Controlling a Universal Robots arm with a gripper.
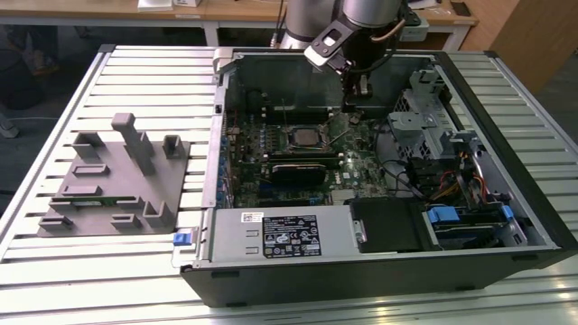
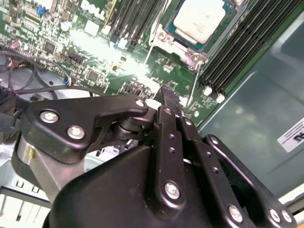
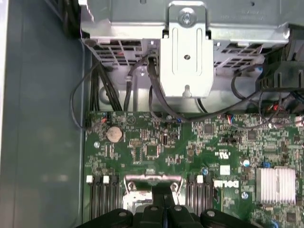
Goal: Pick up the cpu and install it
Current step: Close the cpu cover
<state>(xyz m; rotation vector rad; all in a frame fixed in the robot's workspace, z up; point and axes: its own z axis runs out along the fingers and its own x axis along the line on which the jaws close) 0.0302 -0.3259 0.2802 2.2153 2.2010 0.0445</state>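
The cpu (image 2: 199,19), a pale silver square, lies flat inside the metal socket frame on the green motherboard (image 2: 95,52). In the exterior view the cpu (image 1: 304,137) sits near the middle of the board inside the open computer case (image 1: 505,169). My gripper (image 1: 350,103) hangs above the board, a little toward the exterior view's right of the socket and apart from the chip. In the second wrist view its black fingers (image 2: 167,102) are pressed together with nothing between them. The socket frame's edge (image 3: 152,183) lies just ahead of the gripper (image 3: 165,209).
A grey plastic holder tray (image 1: 113,179) stands on the slatted table (image 1: 99,271) at the exterior view's left. Inside the case are a metal drive cage (image 1: 424,122), loose cables (image 3: 142,90), a power supply (image 1: 289,233) and memory slots (image 2: 242,52).
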